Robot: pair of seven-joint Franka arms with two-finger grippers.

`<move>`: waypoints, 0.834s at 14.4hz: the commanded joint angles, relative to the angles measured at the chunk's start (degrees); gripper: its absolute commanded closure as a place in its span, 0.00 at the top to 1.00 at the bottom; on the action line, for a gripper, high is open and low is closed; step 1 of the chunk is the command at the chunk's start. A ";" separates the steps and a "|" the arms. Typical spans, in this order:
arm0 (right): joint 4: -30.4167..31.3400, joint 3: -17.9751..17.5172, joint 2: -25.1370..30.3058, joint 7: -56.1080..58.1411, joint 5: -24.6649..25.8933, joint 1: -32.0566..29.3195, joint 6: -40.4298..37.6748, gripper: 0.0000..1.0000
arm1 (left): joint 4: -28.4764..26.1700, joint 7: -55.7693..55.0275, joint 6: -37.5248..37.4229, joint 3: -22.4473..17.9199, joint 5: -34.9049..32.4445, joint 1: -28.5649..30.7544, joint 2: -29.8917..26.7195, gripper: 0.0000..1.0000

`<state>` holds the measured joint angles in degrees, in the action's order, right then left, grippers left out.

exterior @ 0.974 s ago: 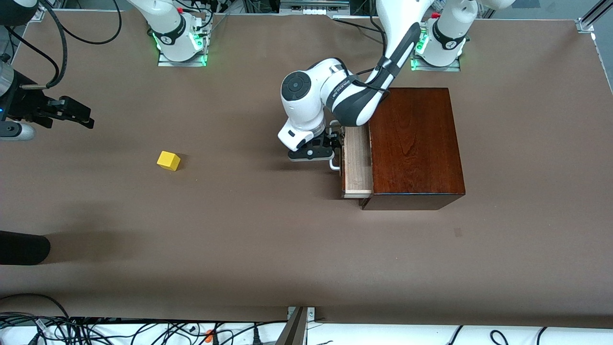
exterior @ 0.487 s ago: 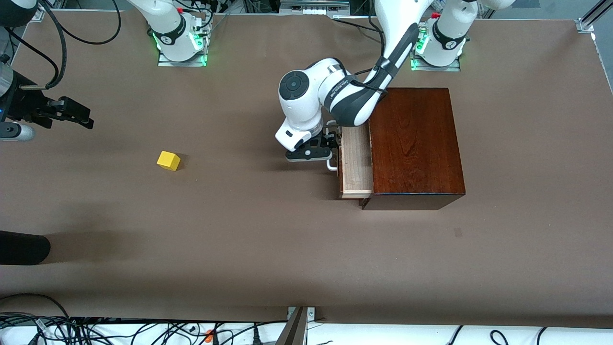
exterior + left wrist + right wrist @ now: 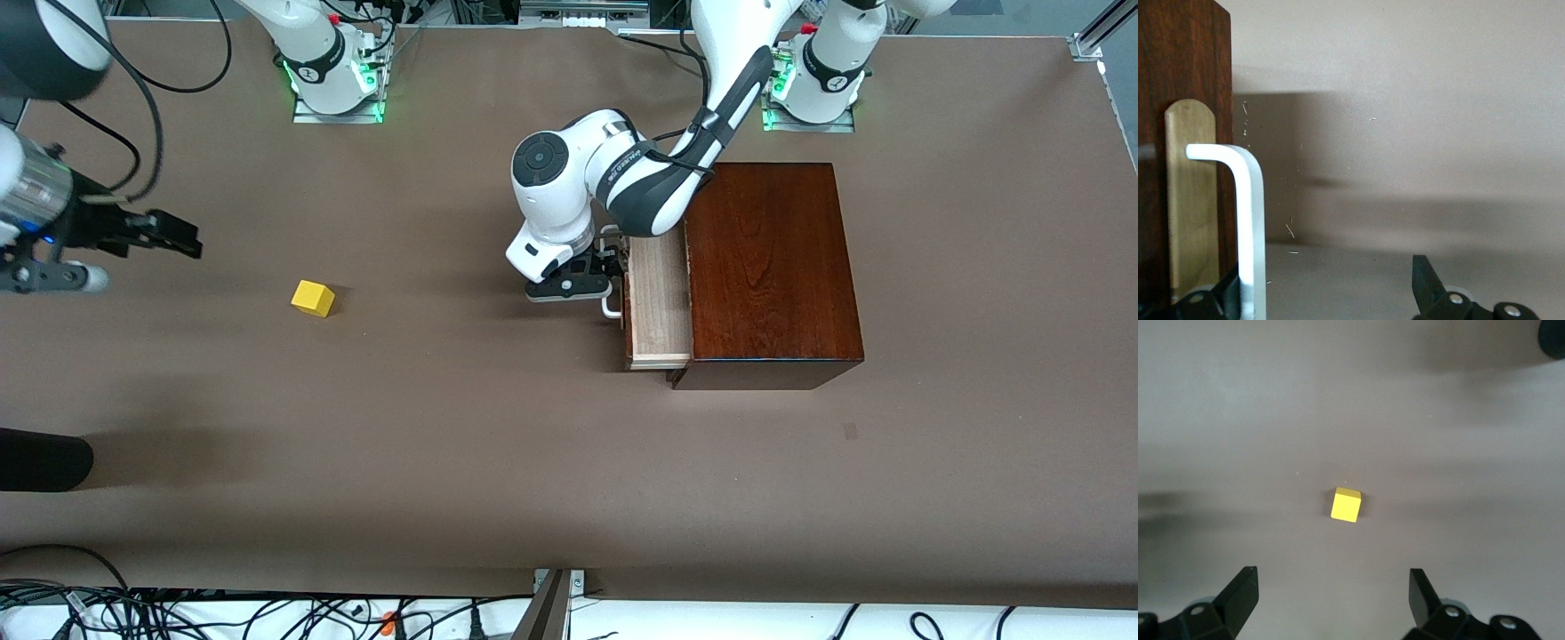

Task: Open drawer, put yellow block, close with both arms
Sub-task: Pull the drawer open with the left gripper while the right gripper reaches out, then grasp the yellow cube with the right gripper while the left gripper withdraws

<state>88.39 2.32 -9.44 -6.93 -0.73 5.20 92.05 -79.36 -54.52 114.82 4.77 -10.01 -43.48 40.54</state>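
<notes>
In the front view, your left gripper (image 3: 594,271) is at the white U-shaped handle (image 3: 612,307) of the drawer (image 3: 659,302), which is pulled partly out of the dark wooden box (image 3: 769,271). The opening looks narrow for a drop from above; if you stop pulling here, the yellow block (image 3: 313,298) could catch on the box's top edge. The block sits on the table (image 3: 444,444) toward the right arm's end, well apart from the drawer. Your right gripper (image 3: 173,238) hangs above the table near that end, not over the block.

In the left wrist view, the fingers (image 3: 1428,283) stand wide apart, with the handle (image 3: 1248,227) just beside one of them rather than clamped. You are hooking, not gripping, so I judge that a pull that goes off line could let the handle slide off the finger.

In the right wrist view, the jaws stand open with the block (image 3: 1345,505) ahead of them, roughly centred and turned slightly askew. If you descend without squaring up, a fingertip (image 3: 1421,593) may land on a corner and push the cube away.
</notes>
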 commanded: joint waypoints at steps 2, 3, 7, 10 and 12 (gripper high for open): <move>-0.59 -0.04 -3.12 -8.97 -0.94 4.11 4.35 1.00 | 3.60 -3.40 -1.43 1.64 3.07 -0.20 1.40 1.00; -0.59 -0.04 -3.30 -9.41 -0.68 4.82 5.06 1.00 | 3.60 -2.09 -2.83 1.64 3.07 -0.11 0.61 1.00; 7.72 0.31 -2.96 -8.80 -0.41 4.74 11.98 1.00 | 3.60 3.27 -8.12 1.29 3.16 0.42 -2.74 1.00; 21.95 0.84 0.91 -8.54 -0.32 4.56 24.18 1.00 | 3.60 5.21 -10.66 1.12 3.60 0.86 -4.14 1.00; 30.31 1.11 1.45 -8.63 -0.50 4.56 33.05 1.00 | 5.43 9.15 -13.90 1.29 3.95 3.56 -6.25 1.00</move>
<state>108.02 3.42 -12.30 -15.60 -1.15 9.95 117.30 -75.66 -50.21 104.48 5.75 -7.97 -42.73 36.63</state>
